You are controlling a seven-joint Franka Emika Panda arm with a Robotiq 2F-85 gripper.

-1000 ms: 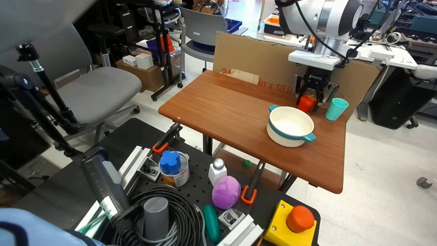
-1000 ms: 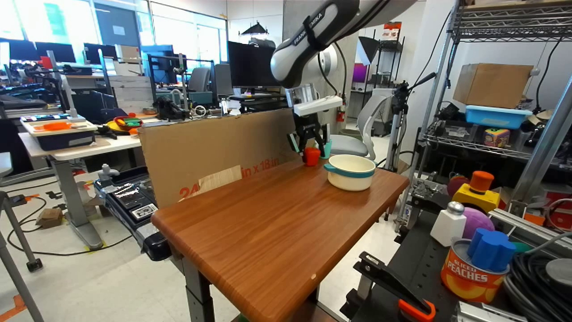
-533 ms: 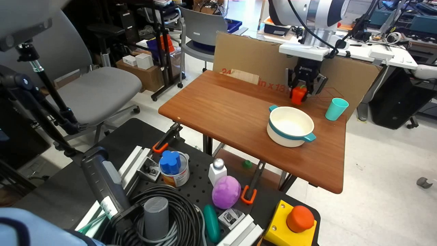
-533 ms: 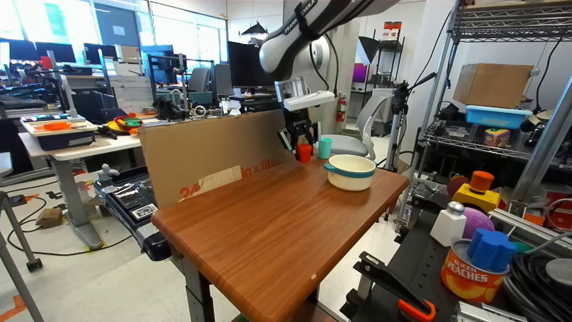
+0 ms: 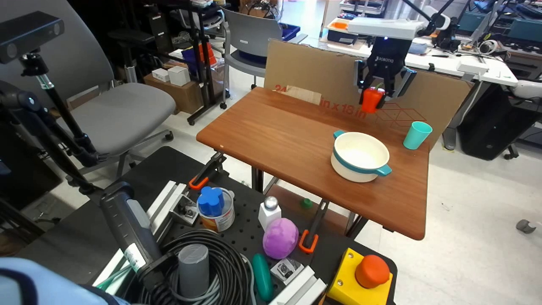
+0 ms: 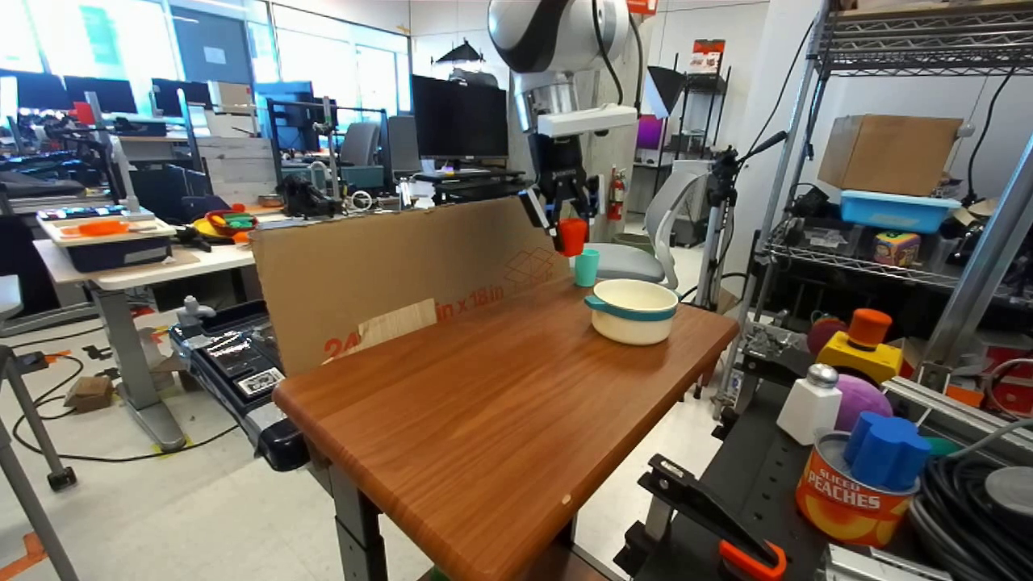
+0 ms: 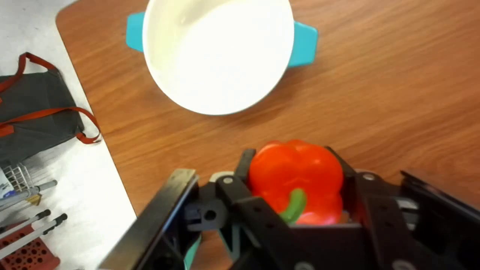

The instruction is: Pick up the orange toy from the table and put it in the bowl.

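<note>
OK, end effector [image 7: 293, 164] grips orange toy [image 7: 296, 178] above tabletop [image 7: 393, 93], lower ctr-R in wrist view; bowl [image 7: 219, 56] sits upper ctr.

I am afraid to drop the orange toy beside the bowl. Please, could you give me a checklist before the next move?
1. Claw closed around the orange toy: ok.
2. Orange toy off the table: ok.
3. Bowl upright, opening upward: ok.
4. Orange toy over the bowl: not ok; off to one side.
5. Teal cup apart from the bowl: ok.
6. Grip firm enough: cannot tell.
</note>
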